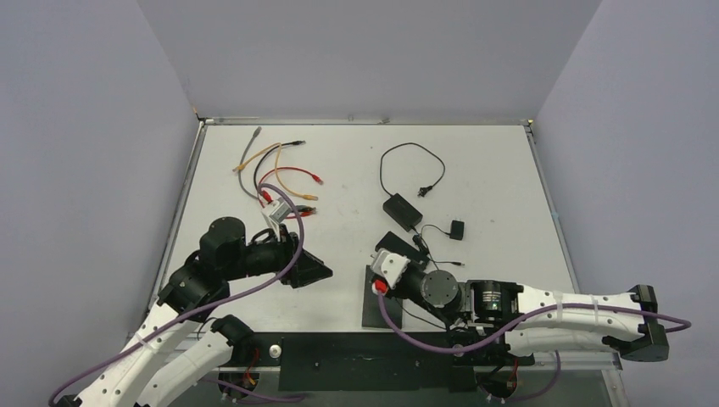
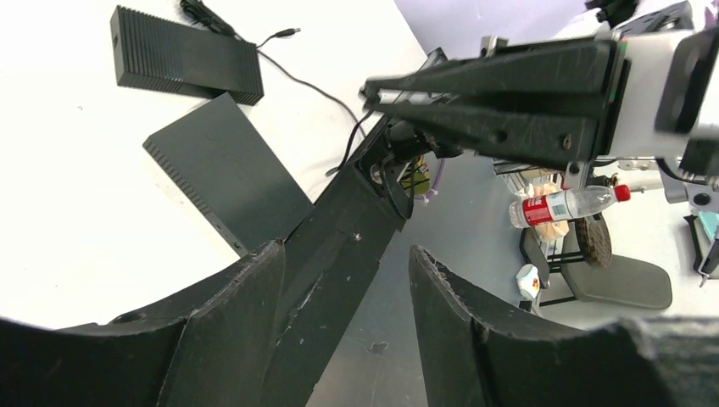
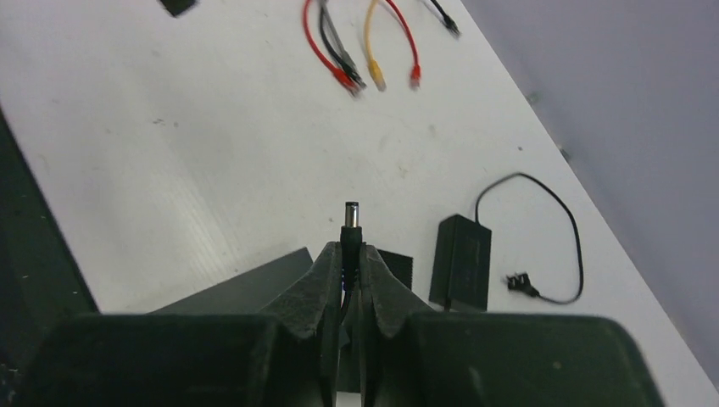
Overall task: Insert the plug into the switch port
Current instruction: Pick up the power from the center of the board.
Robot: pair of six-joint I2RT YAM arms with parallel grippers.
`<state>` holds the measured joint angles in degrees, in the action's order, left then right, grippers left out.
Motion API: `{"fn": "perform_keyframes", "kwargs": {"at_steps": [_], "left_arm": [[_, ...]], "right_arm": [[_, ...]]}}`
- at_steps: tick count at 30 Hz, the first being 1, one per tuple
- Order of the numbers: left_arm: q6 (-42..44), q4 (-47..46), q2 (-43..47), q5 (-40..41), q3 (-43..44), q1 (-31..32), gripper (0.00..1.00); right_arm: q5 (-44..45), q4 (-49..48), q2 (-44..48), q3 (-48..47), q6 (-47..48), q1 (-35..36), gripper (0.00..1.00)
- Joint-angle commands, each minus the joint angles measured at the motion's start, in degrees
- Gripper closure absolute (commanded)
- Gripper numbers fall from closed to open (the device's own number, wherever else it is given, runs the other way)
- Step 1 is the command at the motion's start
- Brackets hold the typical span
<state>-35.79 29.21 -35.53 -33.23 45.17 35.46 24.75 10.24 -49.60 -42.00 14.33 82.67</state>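
My right gripper (image 3: 348, 254) is shut on the black barrel plug (image 3: 350, 222), whose metal tip sticks out past the fingertips and points toward the far left of the table. The switch (image 2: 220, 170), a flat dark box with a vented edge, lies on the table just under and behind that gripper (image 1: 381, 254), partly hidden by the fingers (image 3: 314, 288). Which side holds its port I cannot tell. My left gripper (image 2: 346, 250) is open with nothing between its fingers, and hangs left of the switch (image 1: 395, 243), apart from it.
A black power adapter (image 1: 403, 210) with its looped cord lies beyond the switch. Several coloured network cables (image 1: 280, 178) lie at the far left. A black mat (image 1: 373, 305) covers the near edge. A small black block (image 1: 457, 230) sits to the right.
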Motion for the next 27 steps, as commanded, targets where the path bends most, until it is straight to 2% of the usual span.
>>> {"fn": "perform_keyframes", "kwargs": {"at_steps": [1,8,15,19,27], "left_arm": [[0.1,-3.2,-2.0,1.6,-1.8,-0.3,0.47],[-2.2,-7.2,-3.9,1.1,-5.8,-0.1,0.46],[-4.5,-9.9,-5.7,2.1,-9.5,0.1,0.46],[-5.5,-10.7,-7.2,3.0,-10.9,0.1,0.46],[-8.4,-15.7,-8.9,3.3,-14.2,0.1,0.46]], "right_arm": [[10.9,7.8,4.0,0.3,-7.2,-3.3,1.0],[22.0,18.1,7.5,-2.7,-13.4,-10.9,1.0],[16.7,22.2,3.9,-3.0,-29.2,-16.4,1.0],[14.9,24.2,3.2,-1.7,-39.5,-18.1,1.0],[9.1,24.3,4.7,3.9,-53.4,-19.3,1.0]]}}
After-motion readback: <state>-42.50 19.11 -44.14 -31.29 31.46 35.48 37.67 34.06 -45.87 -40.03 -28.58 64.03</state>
